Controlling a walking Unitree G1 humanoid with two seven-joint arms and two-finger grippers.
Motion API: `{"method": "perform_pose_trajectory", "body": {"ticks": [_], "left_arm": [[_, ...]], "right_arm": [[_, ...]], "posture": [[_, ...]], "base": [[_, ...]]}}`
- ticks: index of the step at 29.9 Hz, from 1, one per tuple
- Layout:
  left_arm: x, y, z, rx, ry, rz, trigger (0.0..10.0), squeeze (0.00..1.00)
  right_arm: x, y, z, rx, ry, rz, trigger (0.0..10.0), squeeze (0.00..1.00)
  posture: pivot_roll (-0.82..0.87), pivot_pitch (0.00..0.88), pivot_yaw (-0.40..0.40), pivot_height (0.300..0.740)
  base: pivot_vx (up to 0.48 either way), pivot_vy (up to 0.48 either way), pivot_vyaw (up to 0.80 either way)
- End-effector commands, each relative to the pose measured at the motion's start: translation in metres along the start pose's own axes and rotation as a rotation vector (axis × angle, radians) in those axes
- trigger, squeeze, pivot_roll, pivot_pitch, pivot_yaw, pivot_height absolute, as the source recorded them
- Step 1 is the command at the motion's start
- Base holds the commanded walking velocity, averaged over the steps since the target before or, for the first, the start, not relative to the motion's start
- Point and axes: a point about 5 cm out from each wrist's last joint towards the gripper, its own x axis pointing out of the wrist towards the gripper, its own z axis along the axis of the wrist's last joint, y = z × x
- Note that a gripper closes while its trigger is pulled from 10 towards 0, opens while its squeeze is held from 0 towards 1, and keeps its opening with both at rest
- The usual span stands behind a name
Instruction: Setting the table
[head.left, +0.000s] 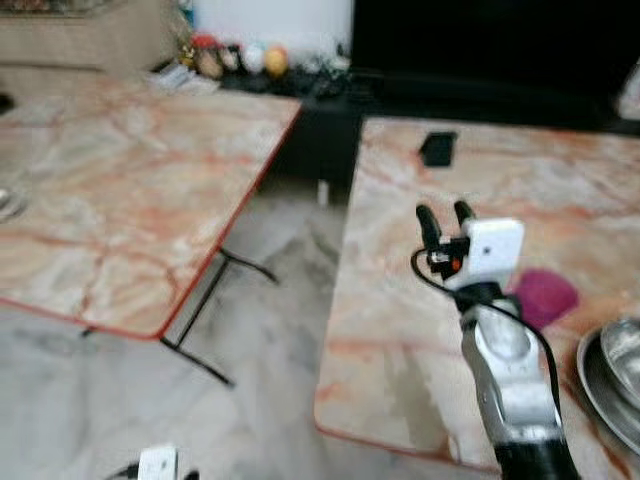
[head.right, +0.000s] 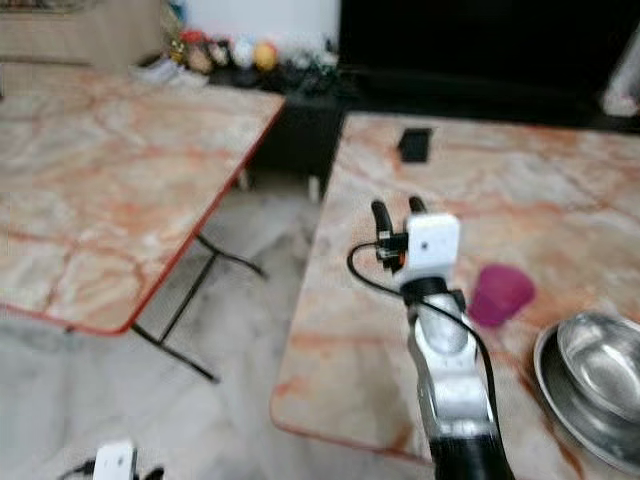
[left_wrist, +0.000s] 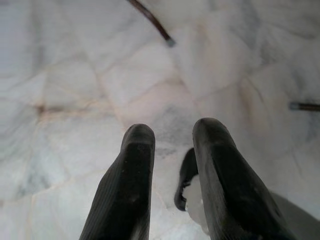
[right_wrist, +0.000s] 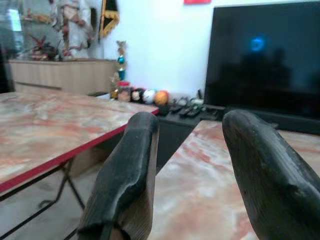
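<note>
My right gripper (head.left: 445, 212) is raised above the near left part of the right marble table (head.left: 400, 330). It stands open with nothing between its fingers (right_wrist: 130, 165). A purple cup (head.right: 500, 293) lies on that table just to the right of the arm. At the table's right edge a steel bowl (head.right: 600, 355) sits in a larger steel plate (head.right: 556, 395). My left gripper (left_wrist: 172, 132) hangs low over the floor, open and empty.
A second marble table (head.left: 120, 190) with a red edge stands to the left, with a floor gap (head.left: 270, 330) and its black folding legs between the tables. A small black object (head.left: 438, 148) lies at the right table's far end. A dark TV (right_wrist: 265, 55) and a low shelf of ornaments stand behind.
</note>
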Motion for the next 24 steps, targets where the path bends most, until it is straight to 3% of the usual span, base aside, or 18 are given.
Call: {"method": "perform_pose_trajectory", "body": {"ticks": [1,24], "left_arm": [[-0.0022,0.0051,-0.0048,-0.010,0.017,0.023,10.0,0.00],[-0.0025,0.0001,-0.0112,-0.021,0.059,0.029,10.0,0.00]], "right_arm": [[0.0009,0.0005,0.0001,0.016,-0.005,0.000,10.0,0.00],[0.0068,0.0021,0.0026,0.026,-0.019,0.040,10.0,0.00]], "posture": [[-0.06,0.000,-0.007,0.740],[-0.06,0.000,-0.020,0.740]], "base": [[0.000,0.000,0.80],[0.000,0.000,0.80]]}}
